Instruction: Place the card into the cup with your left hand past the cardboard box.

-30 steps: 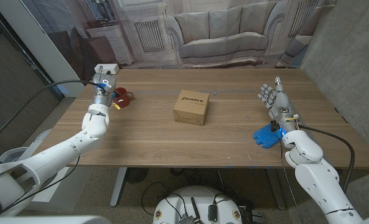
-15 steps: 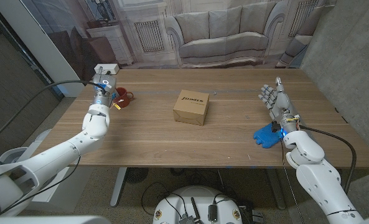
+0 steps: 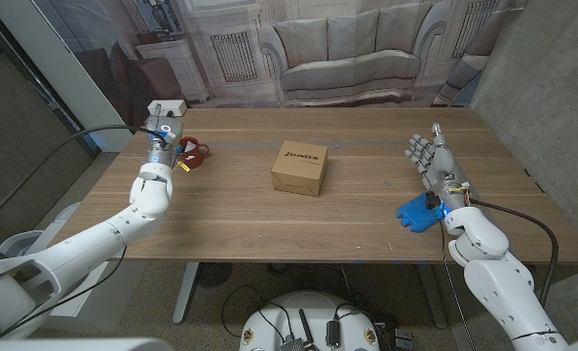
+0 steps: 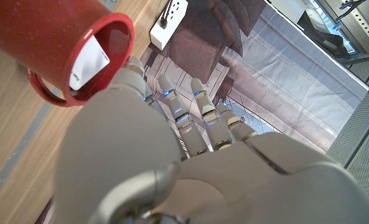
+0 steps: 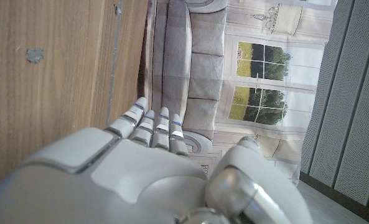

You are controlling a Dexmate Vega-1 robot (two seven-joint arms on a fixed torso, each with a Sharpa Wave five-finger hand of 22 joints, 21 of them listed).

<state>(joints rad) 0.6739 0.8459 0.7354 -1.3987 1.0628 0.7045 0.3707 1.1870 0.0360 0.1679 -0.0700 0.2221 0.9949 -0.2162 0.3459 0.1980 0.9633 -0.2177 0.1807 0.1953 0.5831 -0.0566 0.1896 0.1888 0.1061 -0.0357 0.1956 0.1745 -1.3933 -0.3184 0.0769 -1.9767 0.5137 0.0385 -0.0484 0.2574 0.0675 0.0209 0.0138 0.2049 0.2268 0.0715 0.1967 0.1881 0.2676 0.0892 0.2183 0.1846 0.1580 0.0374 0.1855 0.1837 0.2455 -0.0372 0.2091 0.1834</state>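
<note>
A red cup (image 3: 197, 153) with a handle stands at the table's far left; in the left wrist view the red cup (image 4: 53, 43) shows its mouth, and a white card (image 4: 89, 62) leans inside it. My left hand (image 3: 162, 142) is right beside the cup with its fingers (image 4: 178, 106) stretched out and apart, holding nothing. The cardboard box (image 3: 300, 167) sits mid-table, to the right of the cup. Far to the right my right hand (image 3: 430, 156) stands upright with its fingers extended and nothing in it.
A white power strip (image 3: 167, 107) lies at the table's back left edge, just behind the cup. A blue object (image 3: 415, 213) sits by my right wrist near the front right. A backdrop printed with a sofa hangs behind the table.
The red cup stays in place beside my left hand. Both arms stay about where they were.
</note>
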